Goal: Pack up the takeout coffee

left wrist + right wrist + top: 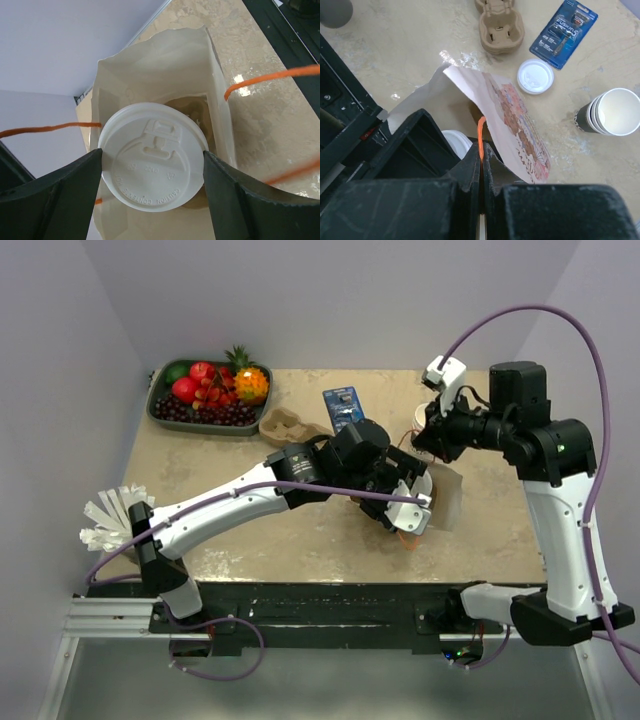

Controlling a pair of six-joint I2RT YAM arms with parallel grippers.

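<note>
While both arms reach over it, table (300,540): beige and mottled, with the bag right of centre.
Bag (165,65): pale paper with a printed side, mouth open, orange cord handles.
Tray (160,410): dark, heaped with fruit, well left of the bag and farther back.
Left gripper (152,157): over the bag's mouth, a finger pressed to each side of the coffee's lid, grasping it.
Right gripper (481,160): above the bag's rim, clenched on one handle.
Carrier (500,27): brown pulp, behind the bag, to the left.
Razor pack (563,32): blue, behind the bag.
Cups (610,112): dark nested stack with no lid, behind the bag, to the right.
Coffee (152,170): in the bag's open mouth, between the handles; only its round white lid shows, with raised lettering and a sip tab, the cup hidden beneath.
Spare lid (535,76): white, behind the bag, between pack and cups.
Handle (480,132): thin orange cord, running up from the bag into the right gripper.
</note>
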